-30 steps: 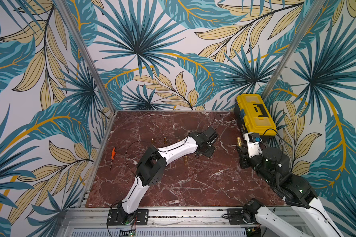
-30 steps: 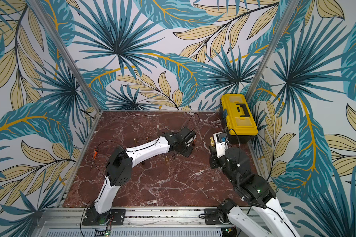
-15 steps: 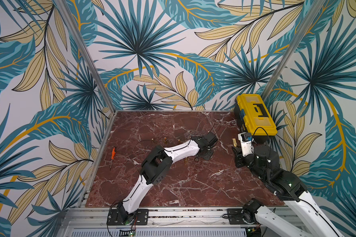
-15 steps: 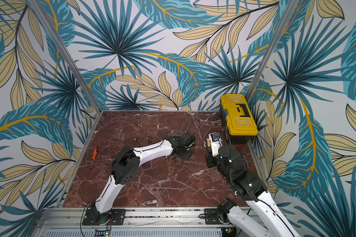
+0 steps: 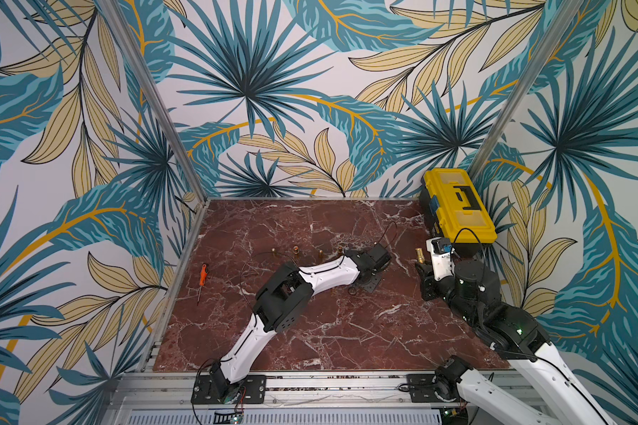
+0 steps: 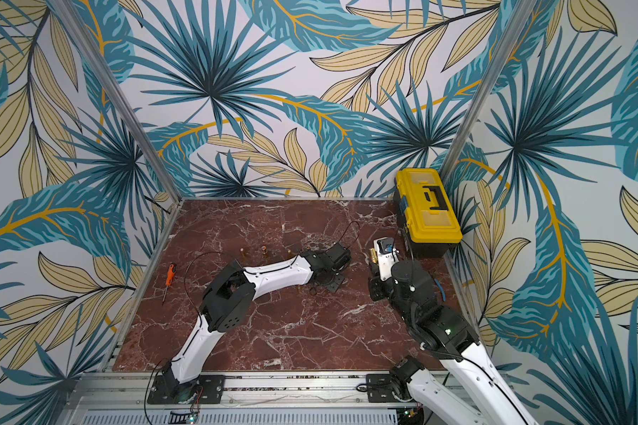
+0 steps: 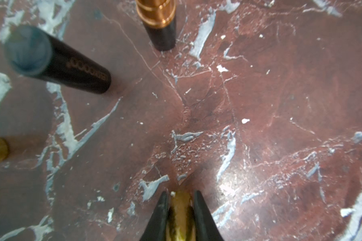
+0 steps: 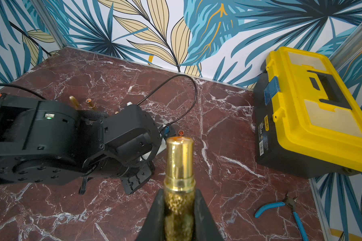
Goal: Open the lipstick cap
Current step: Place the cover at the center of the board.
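Top view: lipstick (image 5: 419, 254) is just beside the yellow toolbox (image 5: 457, 206). Left wrist: left gripper (image 7: 179, 195) is pinched tight on a small gold piece (image 7: 179, 210). Right wrist: right gripper (image 8: 179, 194) is clamped on the lipstick's glittery base.

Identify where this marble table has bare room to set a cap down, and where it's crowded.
Bare: the table's front stretch between left arm and right arm, and the far strip between back wall and standing lipsticks. Crowded: around the lipsticks, and beside the toolbox.
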`<state>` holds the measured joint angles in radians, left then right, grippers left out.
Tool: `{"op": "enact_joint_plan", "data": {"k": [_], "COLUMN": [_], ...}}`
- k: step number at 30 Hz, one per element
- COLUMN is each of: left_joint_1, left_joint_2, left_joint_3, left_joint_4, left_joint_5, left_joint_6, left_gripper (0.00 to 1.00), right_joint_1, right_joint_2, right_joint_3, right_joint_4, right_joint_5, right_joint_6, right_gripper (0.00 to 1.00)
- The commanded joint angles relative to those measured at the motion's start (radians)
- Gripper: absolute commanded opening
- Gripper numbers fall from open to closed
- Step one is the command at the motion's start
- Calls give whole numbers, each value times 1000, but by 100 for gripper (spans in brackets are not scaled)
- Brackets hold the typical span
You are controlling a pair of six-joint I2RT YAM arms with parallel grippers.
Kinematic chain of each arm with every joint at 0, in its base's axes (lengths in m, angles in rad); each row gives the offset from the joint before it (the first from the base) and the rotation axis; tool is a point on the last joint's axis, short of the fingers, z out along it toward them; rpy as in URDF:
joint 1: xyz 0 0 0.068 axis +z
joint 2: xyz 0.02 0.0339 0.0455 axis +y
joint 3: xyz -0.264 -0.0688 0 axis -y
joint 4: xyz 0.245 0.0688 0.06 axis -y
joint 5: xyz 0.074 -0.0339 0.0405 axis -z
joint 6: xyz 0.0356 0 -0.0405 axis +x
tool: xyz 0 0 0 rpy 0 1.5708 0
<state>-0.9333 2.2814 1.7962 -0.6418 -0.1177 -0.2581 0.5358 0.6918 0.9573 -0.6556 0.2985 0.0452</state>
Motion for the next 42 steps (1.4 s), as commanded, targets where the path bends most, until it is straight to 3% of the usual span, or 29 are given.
{"op": "enact_joint_plan", "data": {"k": [1, 10, 20, 26, 34, 40, 42], "left_joint_1": [-7, -9, 12, 49, 200, 253, 254], "left_joint_2": [-4, -31, -165, -319, -494, -521, -516], "left_joint_3": [-36, -61, -79, -89, -83, -54, -55], "left_joint_4": [5, 12, 8, 5, 2, 2, 2], "left_joint_5": [-23, -28, 27, 166, 540, 808, 851], "left_joint_6": [-1, -15, -48, -134, -314, -361, -369], "left_gripper": [10, 39, 48, 50, 55, 57, 58], "right_joint_1": [-3, -3, -3, -2, -3, -2, -2], "right_joint_2": [-7, -8, -9, -3, 51, 114, 132], "right_joint_3": [-20, -18, -32, -63, -136, -149, -145], "right_joint_4": [19, 20, 44, 92, 217, 297, 316], "right_joint_5": [0, -5, -15, -52, -180, -292, -322], "right_joint_6": [5, 3, 10, 24, 63, 62, 56], "right_gripper": [7, 9, 9, 9, 9, 9, 9]}}
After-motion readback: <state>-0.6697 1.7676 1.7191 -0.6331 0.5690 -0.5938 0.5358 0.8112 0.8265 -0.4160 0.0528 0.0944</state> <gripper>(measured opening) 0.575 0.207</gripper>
